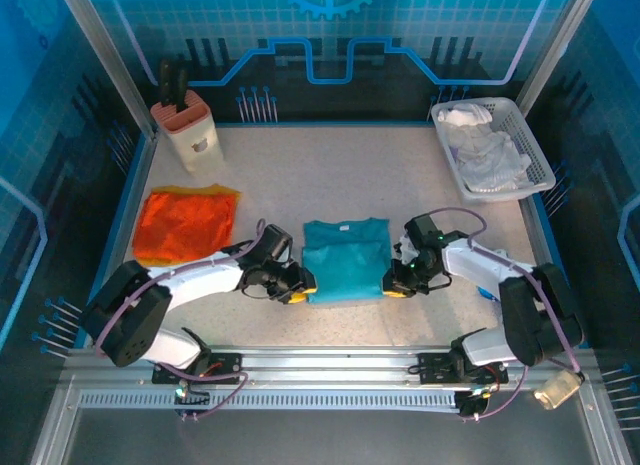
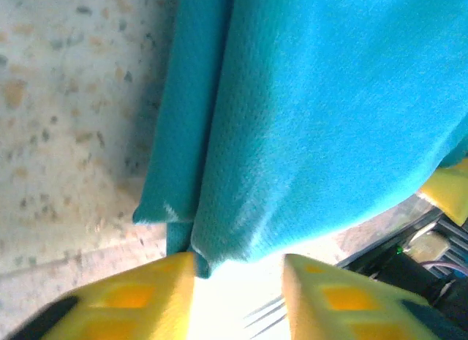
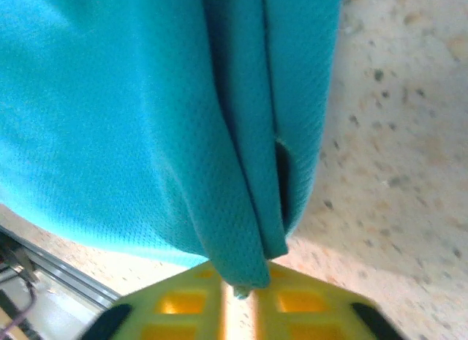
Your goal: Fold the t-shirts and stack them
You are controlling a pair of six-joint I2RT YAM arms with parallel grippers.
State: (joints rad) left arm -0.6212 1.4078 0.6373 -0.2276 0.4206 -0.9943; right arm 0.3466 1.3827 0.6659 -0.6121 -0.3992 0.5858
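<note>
Top external | left hand (image 1: 298, 291) spread | right hand (image 1: 397, 287) pinching teal t-shirt (image 1: 345, 260) | orange t-shirt (image 1: 185, 225) left | basket (image 1: 538, 157) far right

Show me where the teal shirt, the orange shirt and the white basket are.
teal t-shirt (image 1: 345, 260): top view, middle of the folded cloth.
orange t-shirt (image 1: 185, 225): top view, middle of the cloth.
white basket (image 1: 450, 153): top view, its left rim.
</note>
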